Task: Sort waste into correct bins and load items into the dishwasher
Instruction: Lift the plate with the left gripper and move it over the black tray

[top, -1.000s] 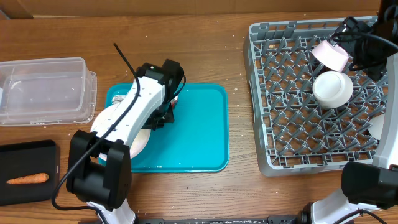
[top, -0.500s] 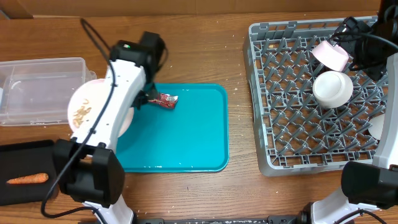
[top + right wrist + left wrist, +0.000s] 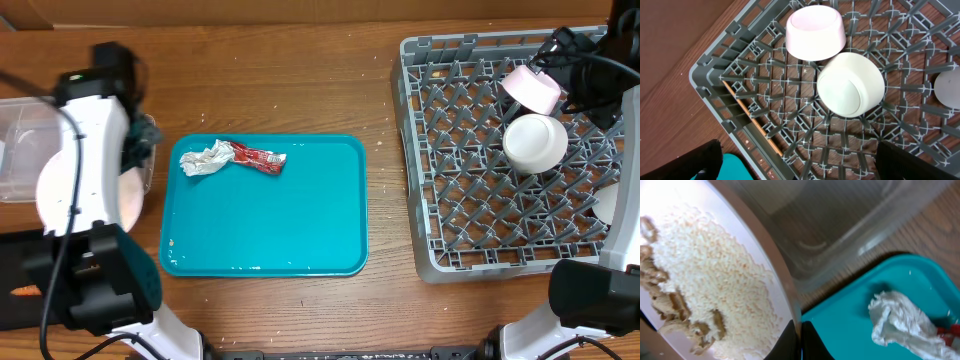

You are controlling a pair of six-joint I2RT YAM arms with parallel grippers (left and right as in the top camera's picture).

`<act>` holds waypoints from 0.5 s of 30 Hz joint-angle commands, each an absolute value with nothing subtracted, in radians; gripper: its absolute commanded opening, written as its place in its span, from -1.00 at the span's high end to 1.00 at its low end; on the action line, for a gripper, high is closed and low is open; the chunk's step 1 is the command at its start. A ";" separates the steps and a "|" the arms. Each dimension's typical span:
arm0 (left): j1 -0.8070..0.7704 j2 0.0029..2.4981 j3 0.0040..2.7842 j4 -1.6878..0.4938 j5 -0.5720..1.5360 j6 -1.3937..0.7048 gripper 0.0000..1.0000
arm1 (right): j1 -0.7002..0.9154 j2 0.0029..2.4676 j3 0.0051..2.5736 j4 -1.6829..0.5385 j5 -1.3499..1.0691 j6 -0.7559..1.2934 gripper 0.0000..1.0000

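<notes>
My left gripper point(image 3: 800, 341) is shut on the rim of a pale-pink plate point(image 3: 771, 260), which it holds tilted in the air over the clear tub point(image 3: 840, 220). Rice and brown food scraps point(image 3: 700, 280) cling to the plate. From overhead, the plate point(image 3: 52, 190) hangs at the tub's point(image 3: 20, 150) right end. A crumpled white paper wad point(image 3: 205, 160) and a red wrapper point(image 3: 258, 158) lie on the teal tray point(image 3: 280, 220). My right gripper point(image 3: 800, 162) is open above the grey dish rack point(image 3: 480, 210), nothing between its fingers. A pink bowl point(image 3: 815, 32) and a white bowl point(image 3: 851, 85) sit in the rack.
The black tray point(image 3: 25, 265) lies at the near left, partly under my left arm, with an orange sliver of something on it. Another white dish point(image 3: 947, 90) rests at the rack's right side. A thin wooden stick point(image 3: 752, 125) lies along the rack's edge.
My left arm lifted the plate off the teal tray and swung it left to the clear tub, uncovering the paper wad and the wrapper. The right arm has not moved.
</notes>
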State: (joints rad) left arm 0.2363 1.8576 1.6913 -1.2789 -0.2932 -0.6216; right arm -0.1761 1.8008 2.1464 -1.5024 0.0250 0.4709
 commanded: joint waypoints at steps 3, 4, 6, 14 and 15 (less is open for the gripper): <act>0.388 1.843 1.721 -1.242 -0.200 -0.579 0.92 | -0.179 1.795 2.148 -1.497 0.024 0.472 -1.00; 0.414 1.843 1.721 -1.240 -0.196 -0.579 0.92 | -0.179 1.795 2.148 -1.497 0.023 0.472 -1.00; 0.492 1.844 1.721 -1.223 -0.148 -0.569 0.92 | -0.179 1.795 2.148 -1.497 0.024 0.472 -1.00; 0.635 1.844 1.715 -1.144 -0.118 -0.546 0.92 | -0.179 1.795 2.148 -1.497 0.024 0.472 -1.00; 0.644 1.844 1.715 -1.135 -0.109 -0.533 0.92 | -0.179 1.795 2.148 -1.497 0.024 0.472 -1.00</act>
State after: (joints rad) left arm 0.6052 1.8576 1.6913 -1.1564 -0.1329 -0.5724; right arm -0.1764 1.8008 2.1464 -1.5028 0.0250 0.4709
